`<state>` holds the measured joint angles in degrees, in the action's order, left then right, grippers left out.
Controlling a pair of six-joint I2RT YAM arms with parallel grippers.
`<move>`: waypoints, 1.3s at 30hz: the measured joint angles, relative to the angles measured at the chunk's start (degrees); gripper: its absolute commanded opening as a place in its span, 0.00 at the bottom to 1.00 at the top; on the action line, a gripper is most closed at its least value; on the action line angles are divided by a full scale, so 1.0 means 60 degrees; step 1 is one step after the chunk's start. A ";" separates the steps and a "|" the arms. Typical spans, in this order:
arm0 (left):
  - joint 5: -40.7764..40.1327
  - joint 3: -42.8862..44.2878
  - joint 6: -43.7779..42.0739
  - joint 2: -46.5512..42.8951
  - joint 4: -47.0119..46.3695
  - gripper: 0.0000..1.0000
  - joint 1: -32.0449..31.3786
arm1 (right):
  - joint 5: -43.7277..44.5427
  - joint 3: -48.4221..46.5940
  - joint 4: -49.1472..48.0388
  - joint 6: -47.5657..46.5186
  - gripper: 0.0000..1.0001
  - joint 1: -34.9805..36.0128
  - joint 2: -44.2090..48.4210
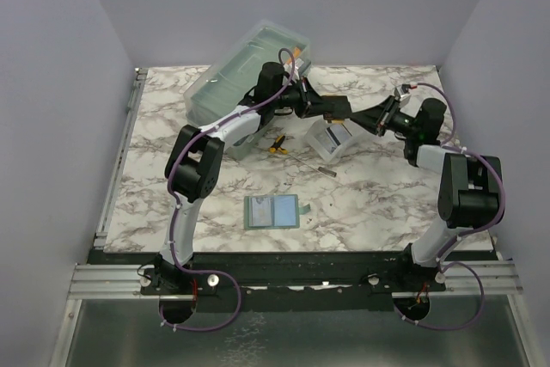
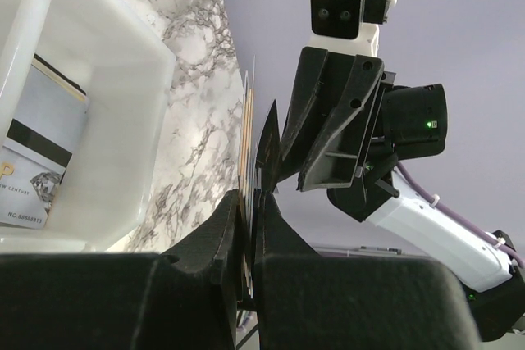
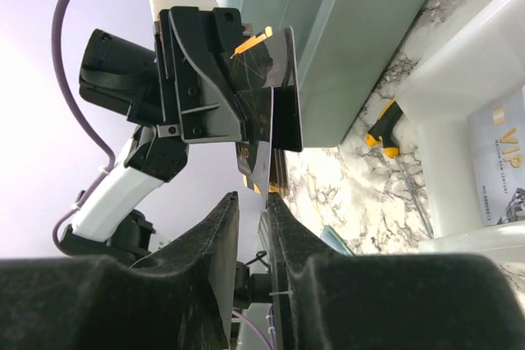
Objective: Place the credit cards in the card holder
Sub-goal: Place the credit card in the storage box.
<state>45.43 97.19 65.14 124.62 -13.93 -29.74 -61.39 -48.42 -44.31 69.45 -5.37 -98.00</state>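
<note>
My left gripper (image 1: 348,109) is shut on a small stack of credit cards (image 2: 248,137), seen edge-on between its jaws (image 2: 248,202) and held in the air above the white tray. In the right wrist view these cards (image 3: 275,79) are black with a gold-yellow one behind. My right gripper (image 1: 371,119) faces them, its jaws (image 3: 250,198) slightly apart, with the cards' lower edge by the tip of its right finger. The grey-green card holder (image 1: 272,211) lies open on the table near the front, far from both grippers.
The white tray (image 1: 320,145) under the grippers holds more cards (image 2: 41,161). A yellow-handled tool (image 1: 277,145) lies left of the tray. A large translucent lidded box (image 1: 249,70) stands at the back left.
</note>
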 measured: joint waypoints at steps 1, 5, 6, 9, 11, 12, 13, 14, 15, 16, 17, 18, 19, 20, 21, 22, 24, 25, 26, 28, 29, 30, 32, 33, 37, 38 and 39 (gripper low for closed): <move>0.0004 0.0000 0.0004 0.0000 -0.0004 0.00 0.0000 | 0.0000 0.0047 -0.0193 0.0149 0.25 0.0000 -0.0004; 0.0004 0.0000 0.0044 0.0000 -0.0029 0.00 -0.0004 | -0.0004 0.0098 -0.0790 0.0652 0.25 0.0000 -0.0131; 0.0004 0.0000 0.0051 0.0000 -0.0029 0.00 -0.0004 | -0.0004 0.0098 -0.0882 0.0729 0.25 0.0000 -0.0178; 0.0000 0.0000 0.0066 0.0000 -0.0029 0.00 -0.0011 | -0.0004 0.0098 -0.1115 0.0951 0.25 0.0004 -0.0372; 0.0000 0.0000 0.0069 0.0000 -0.0025 0.00 -0.0036 | 0.0000 0.0098 -0.1184 0.1016 0.24 0.0007 -0.0488; 0.0000 0.0000 0.0066 0.0004 -0.0022 0.00 -0.0051 | 0.0000 0.0098 -0.1195 0.1042 0.23 0.0011 -0.0543; 0.0000 0.0000 0.0066 0.0015 -0.0025 0.00 -0.0076 | 0.0004 0.0098 -0.1217 0.1078 0.19 0.0018 -0.0601; 0.0000 0.0000 0.0066 0.0018 -0.0022 0.00 -0.0102 | 0.0007 0.0098 -0.1246 0.1107 0.12 0.0022 -0.0652; 0.0000 0.0000 0.0066 0.0036 -0.0018 0.00 -0.0127 | 0.0011 0.0095 -0.1286 0.1133 0.07 0.0025 -0.0703; -0.0004 0.0000 0.0066 0.0058 -0.0022 0.00 -0.0149 | 0.0015 0.0076 -0.1351 0.1173 0.04 0.0025 -0.0769; -0.0007 0.0000 0.0069 0.0076 -0.0025 0.00 -0.0171 | 0.0015 0.0033 -0.1421 0.1228 0.03 0.0025 -0.0849; -0.0033 0.0007 0.0069 0.0109 -0.0033 0.00 -0.0182 | 0.0022 -0.0007 -0.1472 0.1275 0.01 0.0025 -0.0929; -0.0069 0.0011 0.0069 0.0138 -0.0029 0.00 -0.0189 | 0.0036 -0.0026 -0.1512 0.1290 0.00 0.0025 -0.1002; -0.0117 0.0018 0.0062 0.0178 -0.0022 0.00 -0.0189 | 0.0058 -0.0029 -0.1530 0.1311 0.00 0.0025 -0.1067; -0.0160 0.0033 0.0036 0.0222 0.0011 0.01 -0.0189 | 0.0091 -0.0029 -0.1526 0.1315 0.00 0.0025 -0.1122; -0.0197 0.0062 0.0004 0.0266 0.0051 0.04 -0.0189 | 0.0127 -0.0029 -0.1515 0.1300 0.00 0.0025 -0.1173; -0.0328 0.0164 -0.0138 0.0397 0.0175 0.07 -0.0193 | 0.0244 -0.0029 -0.1421 0.1206 0.00 0.0025 -0.1228; -0.0393 0.0222 -0.0208 0.0452 0.0270 0.09 -0.0197 | 0.0310 -0.0029 -0.1359 0.1166 0.00 0.0025 -0.1246; -0.0448 0.0284 -0.0284 0.0506 0.0346 0.09 -0.0204 | 0.0379 -0.0029 -0.1333 0.1126 0.00 0.0025 -0.1279; -0.0572 0.0393 -0.0426 0.0605 0.0517 0.09 -0.0219 | 0.0481 -0.0029 -0.1337 0.1096 0.00 -0.0004 -0.1395; -0.0627 0.0448 -0.0495 0.0652 0.0572 0.09 -0.0229 | 0.0543 -0.0029 -0.1341 0.1096 0.00 -0.0018 -0.1475; -0.0703 0.0517 -0.0597 0.0729 0.0645 0.09 -0.0244 | 0.0590 -0.0029 -0.1341 0.1093 0.00 -0.0044 -0.1555; -0.0827 0.0630 -0.0714 0.0852 0.0769 0.11 -0.0255 | 0.0685 -0.0029 -0.1333 0.1053 0.00 -0.0069 -0.1694; -0.0867 0.0699 -0.0769 0.0911 0.0849 0.12 -0.0255 | 0.0721 -0.0029 -0.1319 0.1009 0.00 -0.0084 -0.1752; -0.1078 0.1107 -0.1016 0.1282 0.1198 0.22 -0.0317 | 0.0878 -0.0029 -0.1162 0.0820 0.00 -0.0157 -0.1909; -0.1122 0.1177 -0.1056 0.1333 0.1264 0.25 -0.0317 | 0.0900 -0.0029 -0.1100 0.0743 0.00 -0.0178 -0.1920; -0.1180 0.1242 -0.1089 0.1402 0.1319 0.27 -0.0335 | 0.0918 -0.0029 -0.1064 0.0714 0.00 -0.0189 -0.1920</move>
<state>38.35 104.64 58.61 133.03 -6.02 -31.75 -55.88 -48.60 -50.70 73.73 -6.50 -109.51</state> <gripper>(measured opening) 0.186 0.005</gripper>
